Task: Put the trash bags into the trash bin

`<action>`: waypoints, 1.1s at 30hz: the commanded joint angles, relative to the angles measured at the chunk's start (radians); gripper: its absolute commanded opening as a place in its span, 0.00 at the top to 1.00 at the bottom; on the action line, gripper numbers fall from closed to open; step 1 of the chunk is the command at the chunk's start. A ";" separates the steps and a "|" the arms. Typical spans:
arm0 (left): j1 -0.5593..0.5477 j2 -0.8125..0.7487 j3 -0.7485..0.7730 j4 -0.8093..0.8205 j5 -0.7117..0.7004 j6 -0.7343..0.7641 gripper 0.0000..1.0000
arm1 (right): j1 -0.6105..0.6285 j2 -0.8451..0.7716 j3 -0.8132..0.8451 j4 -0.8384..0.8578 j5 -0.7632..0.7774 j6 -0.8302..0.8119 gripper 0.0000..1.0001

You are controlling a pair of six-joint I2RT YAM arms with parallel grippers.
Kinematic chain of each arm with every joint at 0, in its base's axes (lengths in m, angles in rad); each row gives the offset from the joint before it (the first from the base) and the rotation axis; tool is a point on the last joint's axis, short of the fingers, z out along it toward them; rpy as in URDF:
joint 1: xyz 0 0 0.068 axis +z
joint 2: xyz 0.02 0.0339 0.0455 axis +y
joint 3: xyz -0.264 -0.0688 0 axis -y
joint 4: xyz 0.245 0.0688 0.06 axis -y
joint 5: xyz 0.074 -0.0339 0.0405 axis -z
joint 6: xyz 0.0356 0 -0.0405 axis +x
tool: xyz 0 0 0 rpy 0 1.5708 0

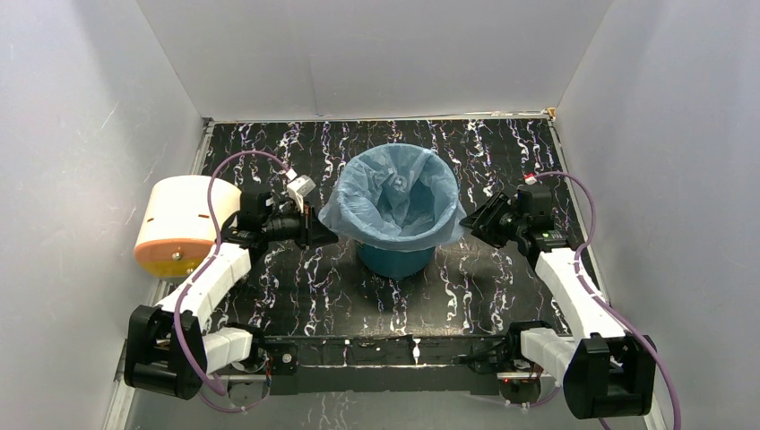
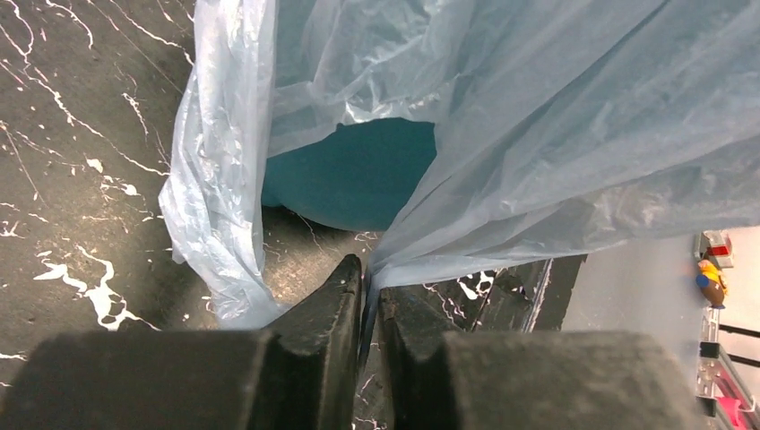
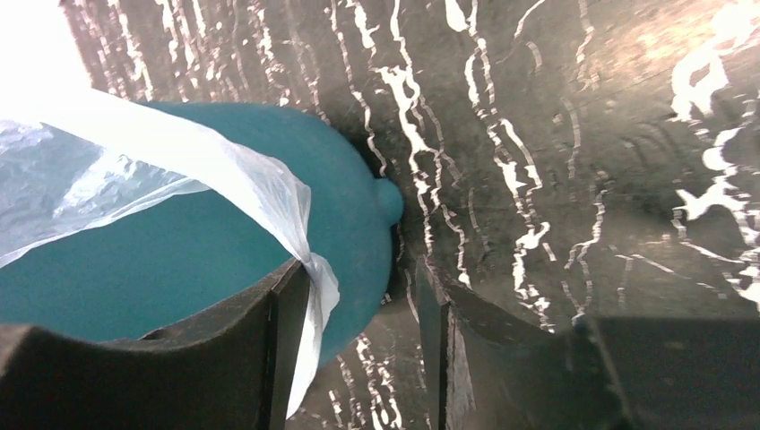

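Well, the black, white-veined surface [image 1: 296, 296] fills the middle of the overhead view, and the teal trash bin [image 1: 394, 262] stands upright at its centre. The trash bag [image 1: 394, 193] is already seated inside it. Its mouth is spread over the rim, and its skirt hangs down outside, so only the bin's base shows below. By my reading the lining is almost finished, with just the hem left to settle.

At the left edge of that view a cream cylinder [image 1: 179, 219] lies on its side, orange end toward the bottom of the frame. It is well apart from the bin, and I take it to play no part here.

My left hand [image 1: 321, 235] sits just left of the bin. In its wrist view the jaws are nearly together, with a fold of the blue film pinched between them. The film rises taut toward the upper right, and teal wall shows through a gap at centre. I judge that pinch keeps the skirt pulled down so the mouth stays stretched.

My right hand [image 1: 468, 221] sits just right of the bin with its jaws apart, clamping nothing. A strip of hem merely drapes against the inner face of the finger at lower left of its frame. That strip could cling if I back away carelessly.
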 commanded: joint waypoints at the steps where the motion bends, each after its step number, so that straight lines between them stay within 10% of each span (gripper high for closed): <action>1: 0.001 -0.016 -0.005 0.006 -0.013 -0.020 0.84 | -0.001 -0.027 0.100 -0.048 0.104 -0.113 0.42; 6: 0.001 -0.069 0.017 -0.021 -0.069 -0.060 0.42 | -0.003 0.083 0.189 -0.005 -0.071 -0.176 0.39; 12: 0.003 -0.196 0.018 -0.055 -0.256 -0.108 0.16 | -0.002 0.258 0.275 -0.057 -0.138 -0.233 0.37; 22: 0.004 -0.393 -0.050 0.000 -0.803 -0.344 0.12 | -0.004 0.282 0.302 -0.069 -0.135 -0.294 0.35; 33: 0.012 0.015 0.088 0.135 -0.496 -0.410 0.12 | -0.005 0.284 0.317 -0.089 -0.158 -0.309 0.34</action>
